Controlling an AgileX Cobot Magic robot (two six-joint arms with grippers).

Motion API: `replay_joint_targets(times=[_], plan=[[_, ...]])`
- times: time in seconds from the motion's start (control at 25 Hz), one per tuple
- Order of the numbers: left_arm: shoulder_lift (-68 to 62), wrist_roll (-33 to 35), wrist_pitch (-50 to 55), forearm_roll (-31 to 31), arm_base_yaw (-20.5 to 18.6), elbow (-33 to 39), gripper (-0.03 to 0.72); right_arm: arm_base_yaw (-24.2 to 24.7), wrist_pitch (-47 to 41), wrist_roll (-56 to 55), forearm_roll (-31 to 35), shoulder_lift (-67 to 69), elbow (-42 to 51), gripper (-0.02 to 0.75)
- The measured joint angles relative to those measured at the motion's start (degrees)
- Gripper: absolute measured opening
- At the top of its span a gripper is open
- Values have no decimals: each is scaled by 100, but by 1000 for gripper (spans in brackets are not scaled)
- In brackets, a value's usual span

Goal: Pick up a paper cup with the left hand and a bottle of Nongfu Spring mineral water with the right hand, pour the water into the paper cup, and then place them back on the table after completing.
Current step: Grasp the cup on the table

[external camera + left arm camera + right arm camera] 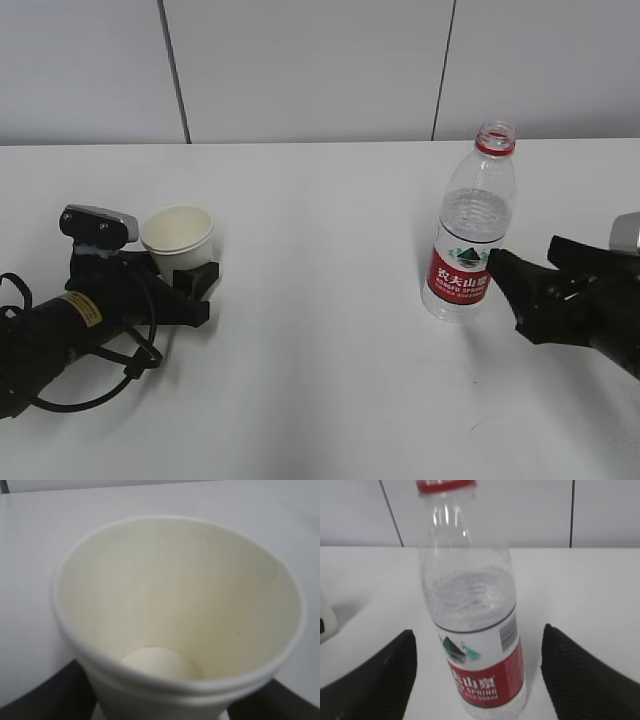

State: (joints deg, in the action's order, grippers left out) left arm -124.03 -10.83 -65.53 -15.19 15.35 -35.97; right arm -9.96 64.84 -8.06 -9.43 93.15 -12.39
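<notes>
A white paper cup [178, 235] stands upright and empty on the white table [320, 380] at the left. It fills the left wrist view [180, 605]. My left gripper [190, 268] [160, 715] is shut on its lower wall, with a dark finger [35, 695] at each side. The Nongfu Spring bottle [470, 230] [470, 605] stands at the right, red-labelled, its mouth uncapped, water [472, 215] filling about two thirds. My right gripper [512, 290] [480, 680] is open. Its fingers [375, 680] flank the bottle's middle with gaps on both sides.
A grey-white panelled wall [300, 70] runs behind the table's far edge. The left arm's black cable [100, 385] loops on the tabletop near the front left. A wide stretch of bare tabletop lies between cup and bottle.
</notes>
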Motion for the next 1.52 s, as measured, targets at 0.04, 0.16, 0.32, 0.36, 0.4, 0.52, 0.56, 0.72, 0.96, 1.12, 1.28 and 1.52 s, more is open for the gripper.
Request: replay_joint_targets(times=[0.04,0.16,0.32,0.36,0.4,0.52,0.56,0.72,0.96,1.12,1.28,1.52], plan=[[0,0,0,0,0,0,451,0,0,0,12,105,0,572],[0,0,0,0,0,0,447,0,0,0,12,315,0,572],[0,0,0,5,0,0,448,0,13,10,22,350,0,572],[0,0,0,5,0,0,448,0,12,10,22,350,0,572],[0,0,0,5,0,0,448,0,24,10,33,350,0,572],[0,0,0,5,0,0,448,0,36,10,33,350,0,572],[0,0,0,5,0,0,447,0,36,10,33,350,0,572],[0,0,0,5,0,0,447,0,36,-127,33,350,-12,572],[0,0,0,11,0,0,447,0,43,-332,-261,358,-157,629],[0,0,0,22,0,0,447,0,43,-307,-261,358,-307,643],[0,0,0,26,0,0,447,0,57,-182,-250,388,-530,646],[0,0,0,33,0,0,447,0,71,-117,-250,815,-865,648]])
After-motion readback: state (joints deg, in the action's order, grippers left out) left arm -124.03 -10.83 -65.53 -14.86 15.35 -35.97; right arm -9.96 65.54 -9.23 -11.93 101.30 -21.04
